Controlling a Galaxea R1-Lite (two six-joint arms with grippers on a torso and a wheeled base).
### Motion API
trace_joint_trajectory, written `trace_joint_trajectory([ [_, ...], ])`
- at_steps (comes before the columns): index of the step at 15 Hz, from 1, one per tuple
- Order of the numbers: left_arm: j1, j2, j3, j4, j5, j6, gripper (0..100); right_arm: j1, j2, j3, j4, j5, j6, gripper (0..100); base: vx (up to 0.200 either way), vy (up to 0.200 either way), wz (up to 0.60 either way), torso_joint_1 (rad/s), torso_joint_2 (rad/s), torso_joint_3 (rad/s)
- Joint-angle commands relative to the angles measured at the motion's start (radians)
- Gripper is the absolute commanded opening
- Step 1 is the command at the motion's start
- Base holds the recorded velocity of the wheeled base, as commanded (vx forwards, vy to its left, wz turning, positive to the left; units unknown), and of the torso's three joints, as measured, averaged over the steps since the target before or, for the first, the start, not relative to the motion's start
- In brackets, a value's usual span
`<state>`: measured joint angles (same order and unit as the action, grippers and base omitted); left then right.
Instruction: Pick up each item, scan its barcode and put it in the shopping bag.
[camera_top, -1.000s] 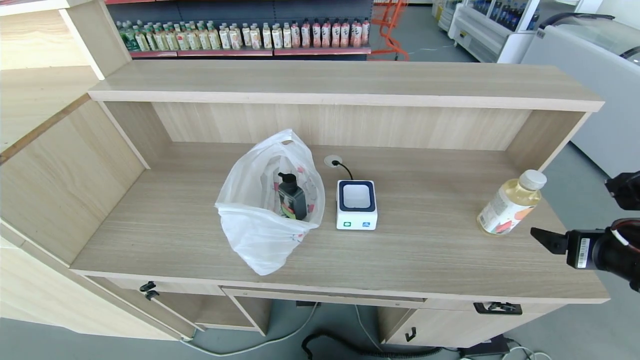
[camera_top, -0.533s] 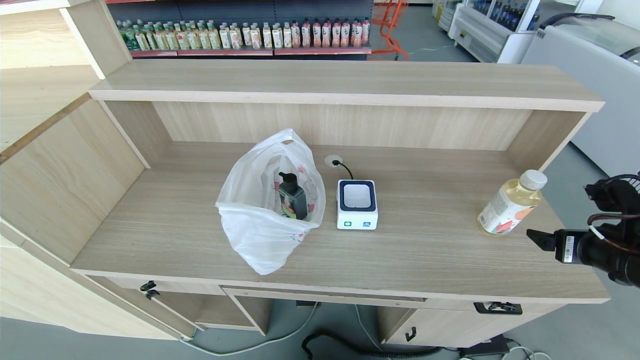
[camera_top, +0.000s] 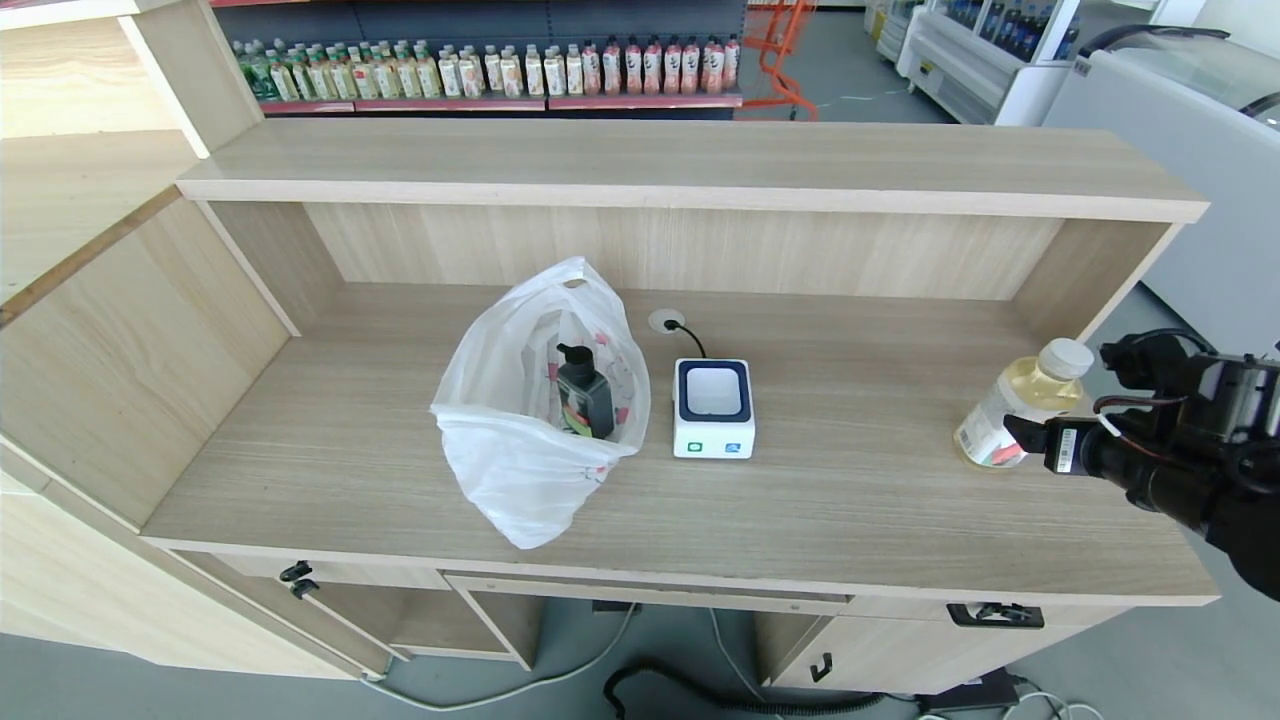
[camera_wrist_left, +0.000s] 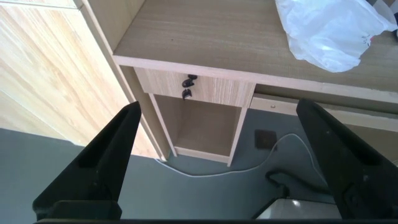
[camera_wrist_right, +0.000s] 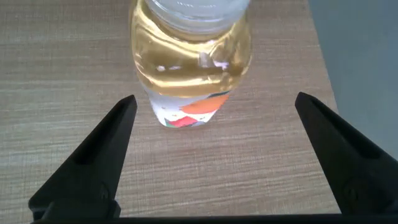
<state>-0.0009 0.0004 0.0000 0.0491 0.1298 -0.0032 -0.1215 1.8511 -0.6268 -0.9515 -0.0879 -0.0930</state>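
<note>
The left gripper hangs off the counter's left front corner, above the floor, its fingers spread wide with nothing between them. On the counter, left of centre, the white bag stands with its mouth open. A dark pump bottle stands upright inside it. Just right of the bag, not touching it, sits the white scanner, its window facing up and its cable running to a hole behind it. Well to the right, near the counter's right edge, the tea bottle stands upright with its white cap on. The right gripper is level with this bottle, its fingers opened wide. The bottle sits at the mouth of the gap, closer to one finger. Whether that finger touches it cannot be told.
</note>
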Motion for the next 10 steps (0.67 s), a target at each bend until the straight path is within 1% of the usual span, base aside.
trace_joint_trajectory([
  [1, 0.001, 0.0, 0.0, 0.0, 0.001, 0.0, 100, 0.017, 0.092, -0.065, -0.01, 0.0, -0.004, 100, 0.0, 0.0, 0.0, 0.0, 0.0, 0.0],
  [5, 0.001, 0.001, 0.0, 0.0, 0.001, -0.001, 100, 0.066, 0.145, -0.122, -0.02, 0.023, -0.002, 100, 0.0, 0.0, 0.0, 0.0, 0.0, 0.0],
  [8, 0.001, 0.0, 0.0, 0.0, 0.001, -0.001, 100, 0.094, 0.192, -0.148, -0.102, 0.04, -0.002, 100, 0.0, 0.0, 0.0, 0.0, 0.0, 0.0],
  [10, 0.001, 0.0, 0.0, 0.0, 0.001, 0.0, 100, 0.095, 0.204, -0.157, -0.115, 0.059, -0.016, 100, 0.0, 0.0, 0.0, 0.0, 0.0, 0.0],
])
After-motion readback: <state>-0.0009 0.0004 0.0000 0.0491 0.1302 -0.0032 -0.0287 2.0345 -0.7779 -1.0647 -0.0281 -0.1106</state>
